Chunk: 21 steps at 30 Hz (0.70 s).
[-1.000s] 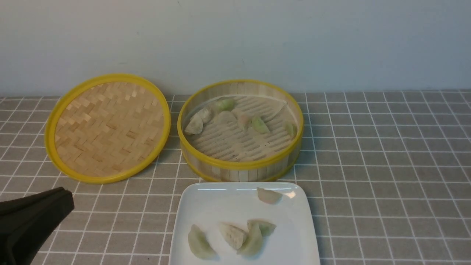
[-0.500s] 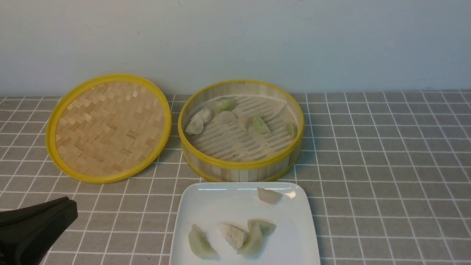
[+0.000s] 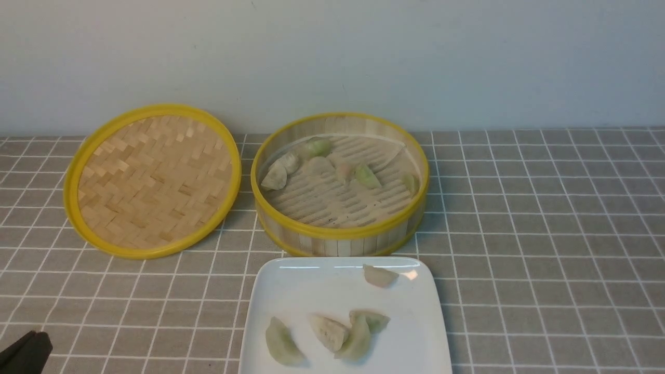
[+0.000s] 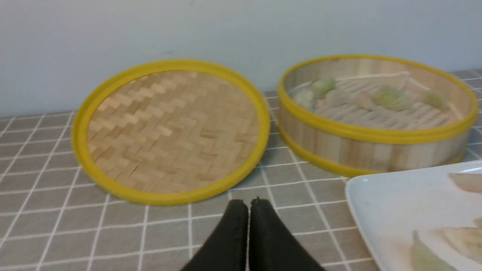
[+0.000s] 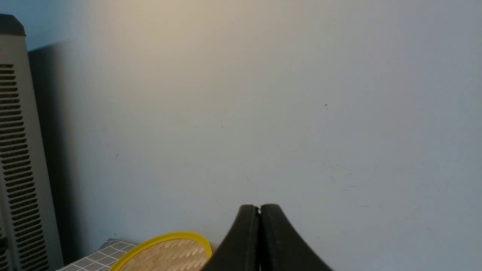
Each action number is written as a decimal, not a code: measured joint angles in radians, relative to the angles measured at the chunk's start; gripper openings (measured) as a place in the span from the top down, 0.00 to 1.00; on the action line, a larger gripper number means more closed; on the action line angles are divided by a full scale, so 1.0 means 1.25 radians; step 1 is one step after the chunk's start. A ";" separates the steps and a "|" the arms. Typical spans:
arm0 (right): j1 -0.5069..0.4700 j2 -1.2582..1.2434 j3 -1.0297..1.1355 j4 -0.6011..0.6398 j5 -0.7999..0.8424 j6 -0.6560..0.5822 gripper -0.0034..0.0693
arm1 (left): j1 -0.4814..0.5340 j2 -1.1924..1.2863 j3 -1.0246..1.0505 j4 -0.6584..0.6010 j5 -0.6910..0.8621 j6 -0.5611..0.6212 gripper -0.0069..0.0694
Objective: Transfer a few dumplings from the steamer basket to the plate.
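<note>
Black jaws pressed together on nothing: the left gripper sits well left of the steamer basket, on the camera's side. Just left of the basket, a woven lid is propped at a tilt. Several of the dumplings lie in a loose row across the basket's far half. The plate sits right in front of the basket and carries five more. The leftmost, a green dumpling, has its long axis toward the basket, tip pointing at it. A lone dumpling lies crosswise by the basket-side rim. The right gripper is closed and empty; its place relative to the basket cannot be told.
</note>
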 joint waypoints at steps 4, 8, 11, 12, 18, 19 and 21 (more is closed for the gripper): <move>0.000 0.000 0.000 0.000 0.001 0.000 0.97 | 0.038 -0.035 0.038 -0.002 0.001 0.000 0.92; 0.000 0.000 0.000 0.000 0.002 0.000 0.97 | 0.039 -0.037 0.039 -0.003 0.039 0.000 0.92; 0.000 0.000 0.000 0.000 0.004 0.000 0.97 | 0.039 -0.037 0.039 -0.004 0.096 0.000 0.92; 0.000 0.000 0.000 0.000 0.004 0.000 0.97 | 0.039 -0.037 0.039 -0.004 0.112 0.000 0.92; 0.000 0.000 0.000 0.000 0.004 -0.001 0.97 | 0.039 -0.037 0.039 -0.005 0.113 0.000 0.92; 0.000 0.000 0.000 0.000 0.004 -0.001 0.97 | 0.039 -0.037 0.039 -0.005 0.113 0.000 0.92; 0.000 0.000 0.000 0.000 0.004 -0.001 0.97 | 0.039 -0.037 0.039 -0.005 0.113 0.000 0.92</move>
